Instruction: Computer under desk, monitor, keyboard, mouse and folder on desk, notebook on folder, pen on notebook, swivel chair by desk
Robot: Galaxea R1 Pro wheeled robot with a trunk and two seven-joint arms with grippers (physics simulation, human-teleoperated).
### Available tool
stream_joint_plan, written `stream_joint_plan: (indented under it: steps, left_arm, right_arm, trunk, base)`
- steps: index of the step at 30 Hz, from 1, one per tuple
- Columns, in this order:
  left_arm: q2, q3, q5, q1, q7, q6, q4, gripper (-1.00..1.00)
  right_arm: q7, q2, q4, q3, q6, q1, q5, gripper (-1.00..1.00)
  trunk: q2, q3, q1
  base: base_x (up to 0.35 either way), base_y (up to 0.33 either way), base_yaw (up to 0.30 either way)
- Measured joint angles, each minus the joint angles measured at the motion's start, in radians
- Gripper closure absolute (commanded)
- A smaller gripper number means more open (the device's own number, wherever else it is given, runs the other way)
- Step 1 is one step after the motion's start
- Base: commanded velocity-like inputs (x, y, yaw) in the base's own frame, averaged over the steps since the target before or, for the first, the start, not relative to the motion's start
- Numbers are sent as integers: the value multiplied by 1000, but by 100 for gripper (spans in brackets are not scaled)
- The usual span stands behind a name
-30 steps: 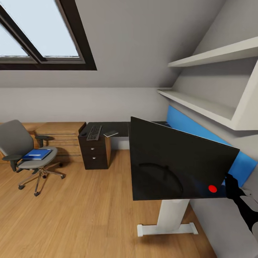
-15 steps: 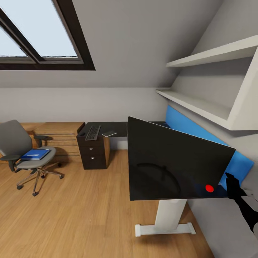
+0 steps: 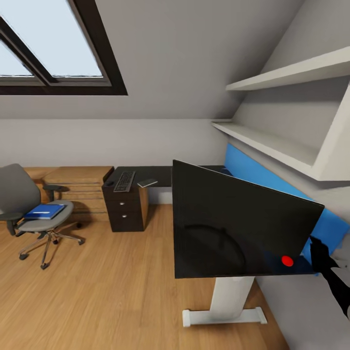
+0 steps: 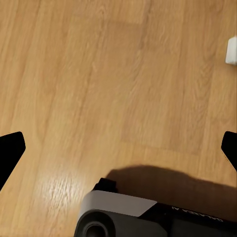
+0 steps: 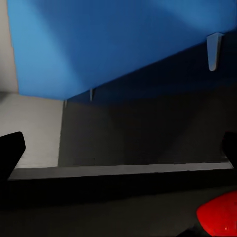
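The wide black monitor (image 3: 228,223), red dot at its lower right corner, stands tilted over the near wing of the black desk (image 3: 155,172). My right gripper (image 3: 321,253) is at that corner; the right wrist view has its open fingers either side of the monitor's edge (image 5: 118,170). On the desk's far end lie the keyboard (image 3: 124,181), the small mouse (image 3: 110,183) and the grey notebook (image 3: 148,183). The blue folder (image 3: 44,211), with a thin pale pen on it, rests on the swivel chair (image 3: 19,192). My left gripper (image 4: 118,148) hangs open over the wood floor.
A wooden dresser (image 3: 78,177) stands between the chair and the desk's drawer pedestal (image 3: 127,209). A white desk leg (image 3: 228,296) stands below the monitor. A blue wall panel (image 3: 253,170) and white shelves (image 3: 272,141) line the right wall. Open floor lies at the left.
The whole view has drifted slightly, so the chair and desk sit further left in the picture. The monitor's right end and my right gripper are a little lower.
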Motion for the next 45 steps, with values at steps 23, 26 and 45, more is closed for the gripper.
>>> stream_joint_plan:
  steps: [23,26,45]
  left_arm:
    - [1,0,0,0,0,0,1,-100]
    - [1,0,0,0,0,0,1,-100]
    - [0,0,0,0,0,0,1,-100]
  right_arm:
    - [-5,-15,10,-16,0,0,-1,-100]
    - [-6,-16,10,-17,0,0,-1,-100]
    - [-32,-23,8,-12,-5,0,120,-100]
  trunk:
    - [0,0,0]
    - [0,0,0]
    - [0,0,0]
  base:
    - [61,-42,0]
    - [62,-2,0]
    - [38,0,0]
